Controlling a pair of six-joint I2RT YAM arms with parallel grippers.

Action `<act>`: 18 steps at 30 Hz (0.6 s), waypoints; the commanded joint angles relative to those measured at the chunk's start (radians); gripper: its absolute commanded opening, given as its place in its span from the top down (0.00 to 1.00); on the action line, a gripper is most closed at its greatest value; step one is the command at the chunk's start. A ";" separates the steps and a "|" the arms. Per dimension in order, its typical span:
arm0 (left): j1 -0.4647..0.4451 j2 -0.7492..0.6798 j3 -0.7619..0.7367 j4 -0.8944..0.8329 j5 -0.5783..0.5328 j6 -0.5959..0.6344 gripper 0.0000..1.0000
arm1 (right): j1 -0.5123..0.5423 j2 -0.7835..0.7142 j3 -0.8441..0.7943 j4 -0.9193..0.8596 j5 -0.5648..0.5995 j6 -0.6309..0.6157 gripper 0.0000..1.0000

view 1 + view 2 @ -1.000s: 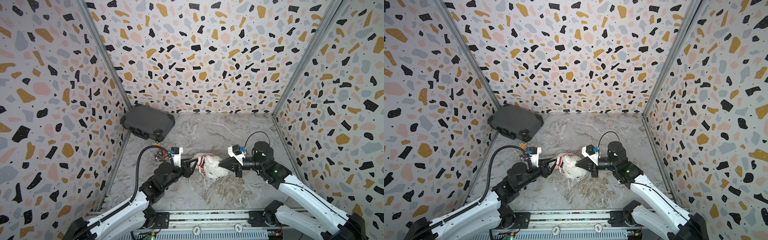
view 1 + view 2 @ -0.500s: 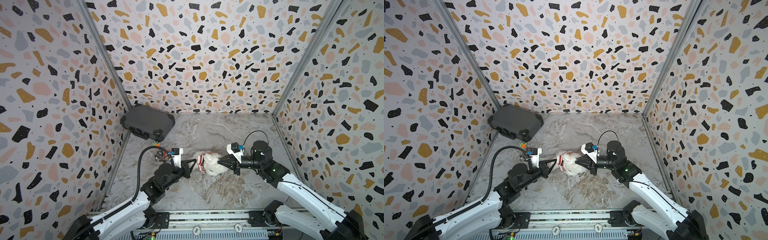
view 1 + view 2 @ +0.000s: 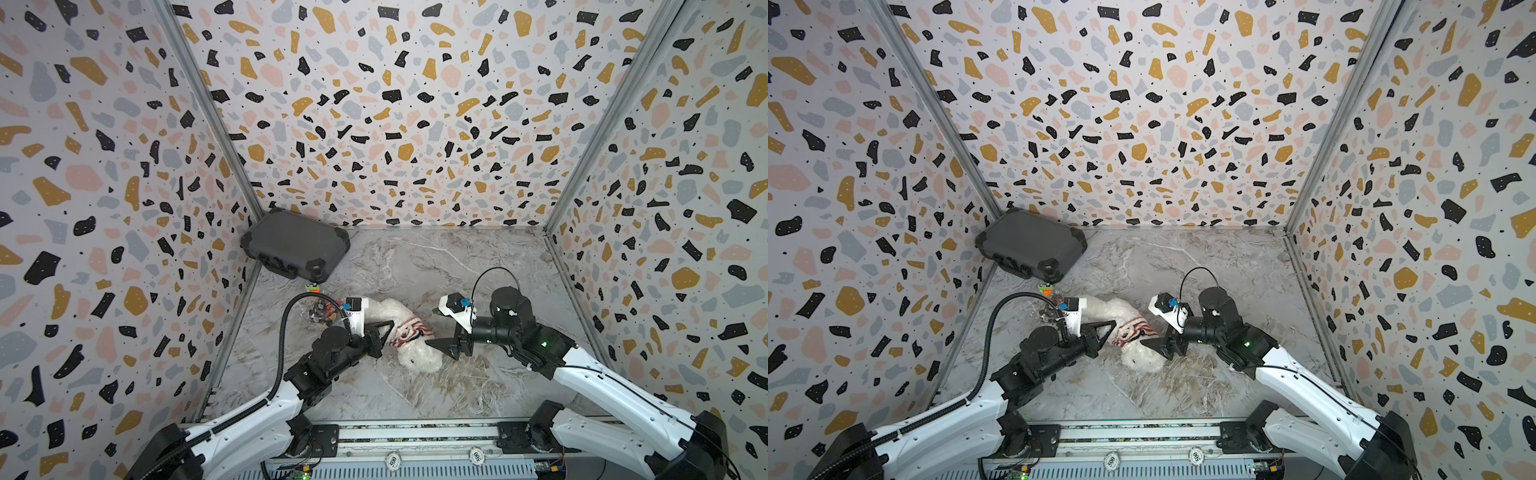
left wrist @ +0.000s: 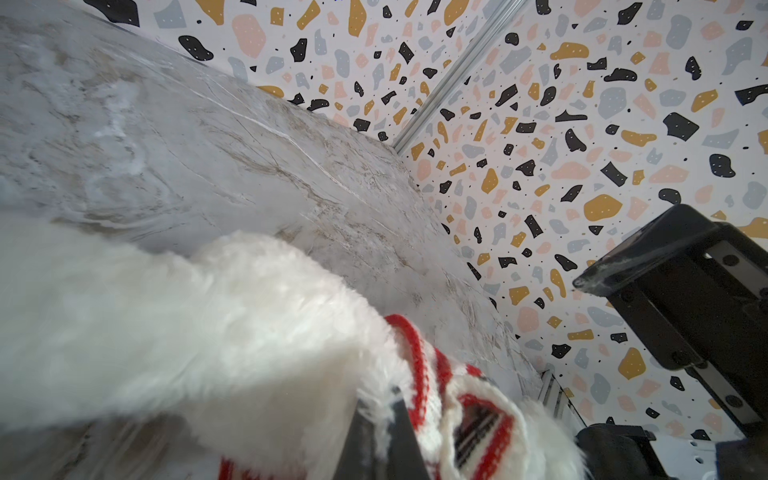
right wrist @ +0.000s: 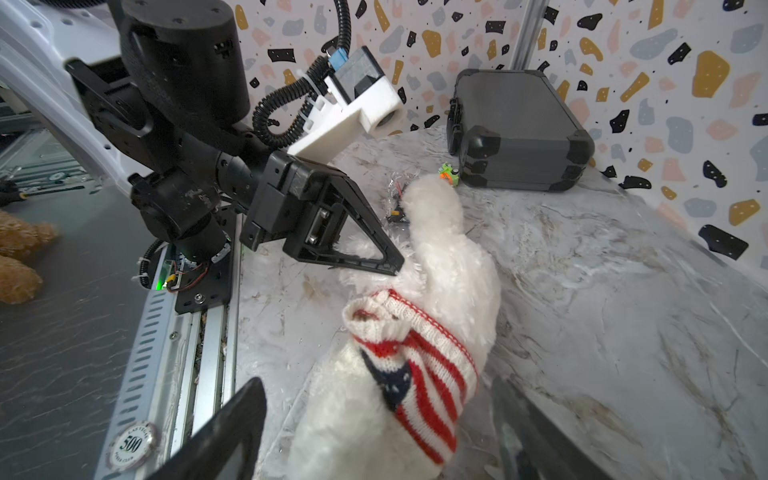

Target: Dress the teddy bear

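With the sweater (image 3: 409,334) bunched on the teddy bear (image 3: 417,359), fur beside it is clamped by the left gripper (image 3: 390,325); the hem probably must be taken next by the spread-open right gripper (image 3: 432,327).

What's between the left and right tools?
The teddy bear, striped sweater bunched around it, lies between the shut left tool and the open right tool; both top views show it.

Teddy bear (image 3: 419,359), white: one.
Striped sweater (image 3: 409,332): one.
Dark hard case (image 3: 295,247), far left: one.
Small orange-green piece (image 3: 312,286) beside the case: one.
Clear packet of small parts (image 3: 320,313): one.
Poker chips (image 3: 392,459), near rail: two.
Robot arms (image 3: 257,411): two.
Brown plush (image 5: 20,257), partly seen in the right wrist view: one.
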 commanded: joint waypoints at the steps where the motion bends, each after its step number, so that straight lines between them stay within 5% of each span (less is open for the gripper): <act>1: 0.003 -0.008 -0.006 0.059 -0.019 -0.007 1.00 | 0.102 -0.052 0.011 -0.025 0.214 0.063 0.12; 5: 0.003 -0.012 -0.003 0.058 -0.024 -0.008 1.00 | 0.238 -0.082 -0.059 -0.010 0.468 0.180 0.07; 10: 0.003 -0.003 -0.005 0.056 -0.014 0.004 1.00 | 0.245 -0.133 -0.165 0.071 0.543 0.284 0.03; 18: 0.003 -0.005 -0.025 0.072 -0.002 0.006 1.00 | 0.066 -0.106 -0.215 0.146 0.334 0.247 0.00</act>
